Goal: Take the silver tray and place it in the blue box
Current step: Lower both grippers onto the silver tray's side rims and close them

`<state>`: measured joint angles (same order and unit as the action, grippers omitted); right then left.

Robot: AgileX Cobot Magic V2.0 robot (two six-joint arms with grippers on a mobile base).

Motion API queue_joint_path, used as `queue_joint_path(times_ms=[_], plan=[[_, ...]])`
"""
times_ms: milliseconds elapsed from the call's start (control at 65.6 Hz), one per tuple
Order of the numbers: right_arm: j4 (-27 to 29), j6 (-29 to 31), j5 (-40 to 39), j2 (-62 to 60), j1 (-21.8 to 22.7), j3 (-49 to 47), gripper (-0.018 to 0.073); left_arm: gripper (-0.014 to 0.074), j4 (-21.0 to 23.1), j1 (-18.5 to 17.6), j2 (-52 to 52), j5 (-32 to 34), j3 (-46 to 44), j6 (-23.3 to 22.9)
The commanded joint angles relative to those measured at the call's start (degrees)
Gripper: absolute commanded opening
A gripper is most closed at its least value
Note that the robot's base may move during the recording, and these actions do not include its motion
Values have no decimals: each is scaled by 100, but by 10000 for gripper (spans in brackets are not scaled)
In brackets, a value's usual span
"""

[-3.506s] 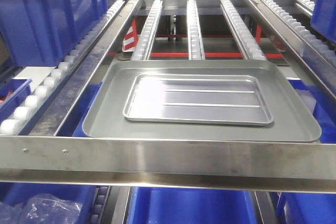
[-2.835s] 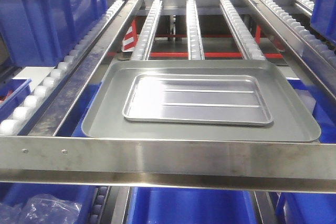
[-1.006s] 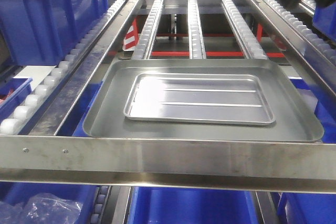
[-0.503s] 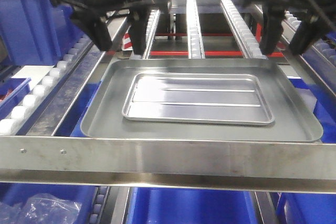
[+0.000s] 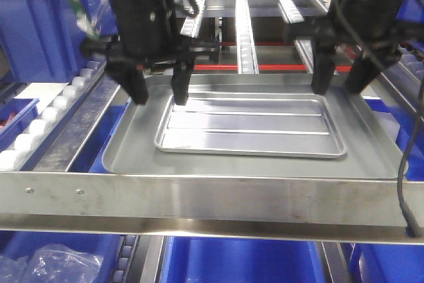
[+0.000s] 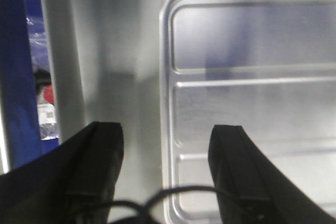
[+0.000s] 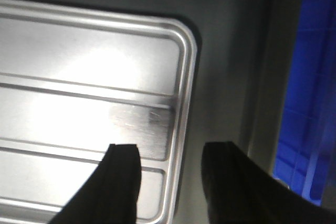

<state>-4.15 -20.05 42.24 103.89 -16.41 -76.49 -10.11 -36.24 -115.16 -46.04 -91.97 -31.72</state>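
The silver tray lies flat inside a larger dull grey tray on the roller rack. My left gripper is open and low over the silver tray's left end. In the left wrist view the silver tray's left rim runs between the open left gripper's fingers. My right gripper is open at the far right corner. In the right wrist view the silver tray's right rim lies between the right gripper's fingers. The blue box stands at the far left.
Roller lanes run away behind the trays. A steel crossbar spans the front edge. More blue bins sit on the level below, one at lower left holding clear plastic bags.
Both arms have come down from the top of the view to the silver tray's two short ends, with fingers apart. Neither tray has moved.
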Motion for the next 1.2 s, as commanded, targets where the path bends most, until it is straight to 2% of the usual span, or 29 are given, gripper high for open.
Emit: queue_joint_path(times_ms=[0,366,915,1006,1052,1189], plan=[[-54,-7,-215,-176,39,-196,399,281,34,39,245,268,-202,-61],[-54,9,-302,200,39,-196,393,281,62,51,130,484,-202,-61],[-60,9,-449,249,39,-196,389,281,161,51,-183,174,-202,-61],[-60,9,-443,282,39,-196,328,272,161,51,-193,174,-202,-61],[-60,9,-423,289,39,-196,255,243,161,51,-193,174,-202,-61],[-60,9,-429,289,39,-196,53,93,118,51,-193,174,-202,-61]])
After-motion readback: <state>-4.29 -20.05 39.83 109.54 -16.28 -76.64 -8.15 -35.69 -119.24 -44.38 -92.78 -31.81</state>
